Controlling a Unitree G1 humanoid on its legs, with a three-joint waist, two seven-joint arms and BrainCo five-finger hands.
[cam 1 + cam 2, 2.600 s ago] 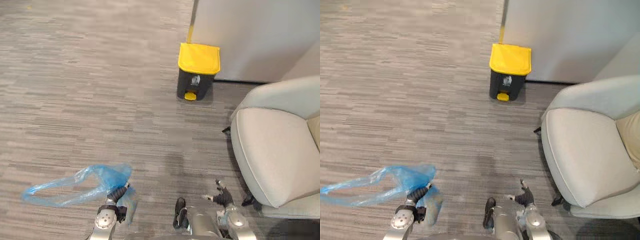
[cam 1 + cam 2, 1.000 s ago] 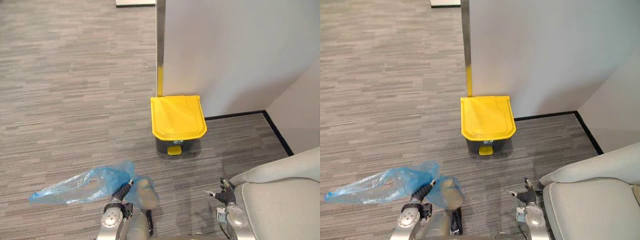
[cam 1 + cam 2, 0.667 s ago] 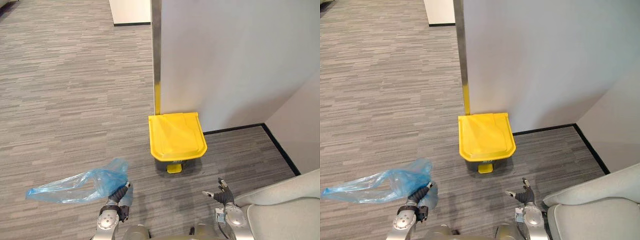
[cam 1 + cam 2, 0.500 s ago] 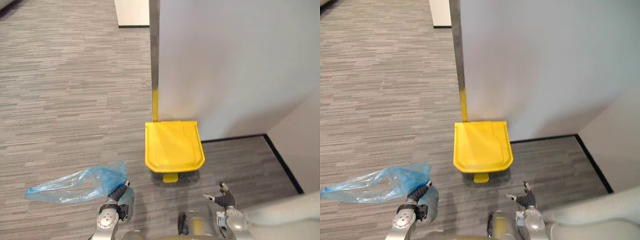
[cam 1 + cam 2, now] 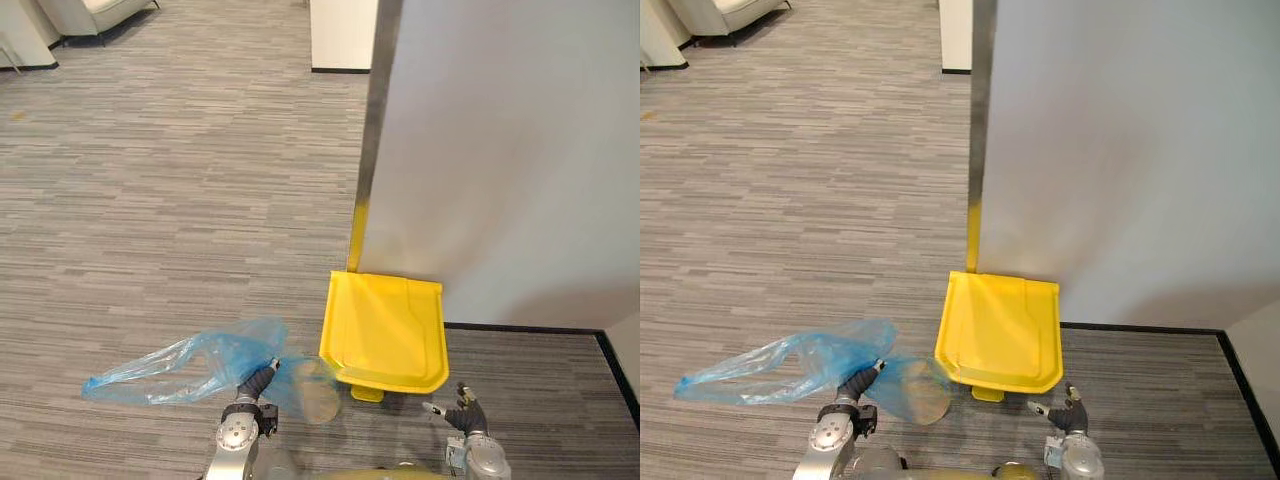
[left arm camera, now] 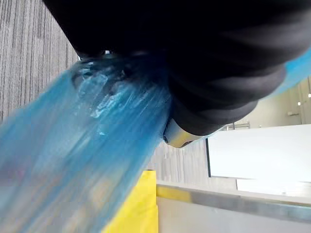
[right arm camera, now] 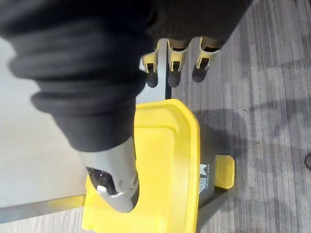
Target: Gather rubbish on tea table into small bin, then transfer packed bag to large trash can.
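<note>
A crumpled blue plastic bag (image 5: 180, 365) hangs out to the left above the carpet. My left hand (image 5: 256, 384) is shut on its neck, and in the left wrist view the blue bag (image 6: 82, 160) streams past the dark cover. The large trash can, dark with a closed yellow lid (image 5: 385, 330) and a yellow pedal (image 7: 223, 172), stands against the wall just ahead of me, to the right of the bag. My right hand (image 5: 1065, 412) hovers low beside the can's front right corner. Its fingers (image 7: 170, 63) are straight and hold nothing.
A grey wall panel (image 5: 500, 150) with a metal edge post (image 5: 372, 130) rises right behind the can. A black skirting (image 5: 520, 328) runs along its foot. Grey carpet (image 5: 150, 200) stretches to the left. An armchair (image 5: 95, 10) and a white cabinet (image 5: 340, 35) stand far back.
The whole view has swung, so the can now sits lower and further right, close to me. The bag stays in my left hand, and the pale seat at the right has left the picture.
</note>
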